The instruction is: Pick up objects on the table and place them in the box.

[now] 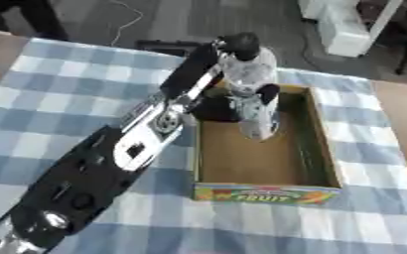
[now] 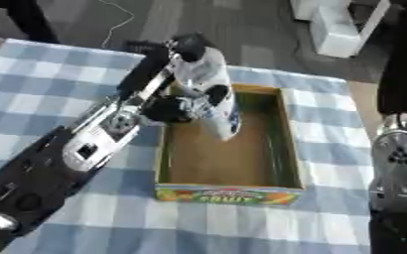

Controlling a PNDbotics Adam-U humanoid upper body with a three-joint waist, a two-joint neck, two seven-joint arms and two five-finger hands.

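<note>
cloth (image 1: pixel 59 94): woven-looking fabric in blue and white checks, matt, lying smooth
box (image 1: pixel 259 191): cardboard, plain brown and matt inside, its front wall printed in bright colours with a slight sheen
bottle (image 1: pixel 250 79): white plastic, glossy, with a dark cap and a pale label
left hand (image 1: pixel 241 106): black, matt, fingers curled round the bottle
left arm (image 1: pixel 111 163): glossy black shell with bright silver metal joints
floor (image 1: pixel 198 20): grey, smooth, dull
</note>
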